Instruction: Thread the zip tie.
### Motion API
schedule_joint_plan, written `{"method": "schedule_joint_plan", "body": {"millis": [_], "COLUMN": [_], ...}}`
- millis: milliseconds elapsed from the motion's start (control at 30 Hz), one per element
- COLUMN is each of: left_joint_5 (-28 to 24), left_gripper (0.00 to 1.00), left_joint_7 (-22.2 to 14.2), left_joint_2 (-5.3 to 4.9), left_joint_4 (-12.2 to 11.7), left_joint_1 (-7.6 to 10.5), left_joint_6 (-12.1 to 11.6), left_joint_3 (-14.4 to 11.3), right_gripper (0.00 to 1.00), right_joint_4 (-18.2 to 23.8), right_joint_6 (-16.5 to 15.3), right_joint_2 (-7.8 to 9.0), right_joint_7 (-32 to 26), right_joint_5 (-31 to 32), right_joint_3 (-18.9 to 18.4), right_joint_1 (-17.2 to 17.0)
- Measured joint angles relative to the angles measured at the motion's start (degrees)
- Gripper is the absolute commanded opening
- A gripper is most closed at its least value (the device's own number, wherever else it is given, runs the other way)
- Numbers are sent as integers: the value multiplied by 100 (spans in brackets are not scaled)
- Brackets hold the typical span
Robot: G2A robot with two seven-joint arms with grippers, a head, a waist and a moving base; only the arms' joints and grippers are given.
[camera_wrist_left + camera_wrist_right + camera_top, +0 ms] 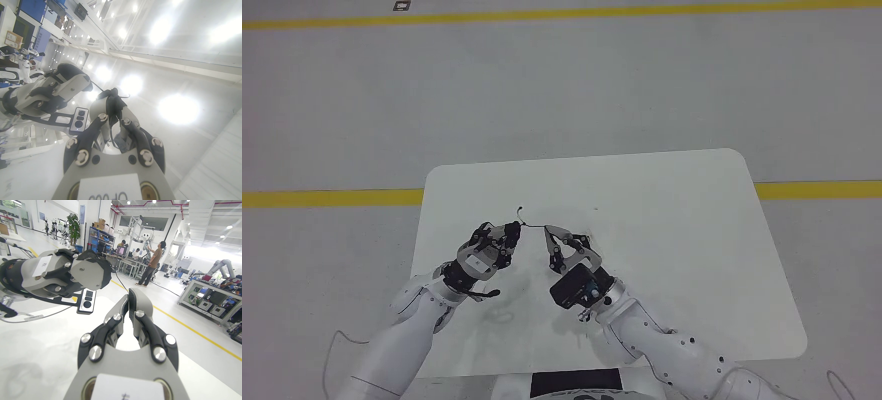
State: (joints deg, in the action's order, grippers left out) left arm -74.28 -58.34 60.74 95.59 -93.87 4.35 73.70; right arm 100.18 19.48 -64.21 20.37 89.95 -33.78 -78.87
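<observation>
A thin black zip tie (532, 225) hangs in the air over the white table (682, 250), stretched between my two grippers. My left gripper (511, 233) is shut on one part of it. In the left wrist view the tie (97, 86) runs out of the shut left gripper (112, 94), and a short curled end sticks out on the other side. My right gripper (551, 234) is shut on the other end. In the right wrist view the strap (121, 283) rises from the closed right gripper (128, 292) toward the left gripper (105, 274).
Both grippers hover close together above the left part of the table. The table's rounded edges lie left and far of them. Bare tabletop stretches to the right. Grey floor with yellow lines (332, 198) surrounds the table.
</observation>
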Motion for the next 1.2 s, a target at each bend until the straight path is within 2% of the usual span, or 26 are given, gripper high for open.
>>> {"method": "schedule_joint_plan", "body": {"millis": [733,1200], "left_joint_5": [0,0], "left_gripper": [0,0], "left_joint_7": [0,0], "left_joint_2": [0,0], "left_joint_4": [0,0], "left_joint_1": [0,0], "left_joint_6": [0,0], "left_joint_3": [0,0], "right_gripper": [0,0], "right_joint_4": [12,27], "right_joint_6": [0,0], "right_joint_2": [24,89], "right_joint_7": [-22,-7], "right_joint_5": [0,0], "right_joint_3": [-14,-68], "right_joint_1": [-10,-161]}}
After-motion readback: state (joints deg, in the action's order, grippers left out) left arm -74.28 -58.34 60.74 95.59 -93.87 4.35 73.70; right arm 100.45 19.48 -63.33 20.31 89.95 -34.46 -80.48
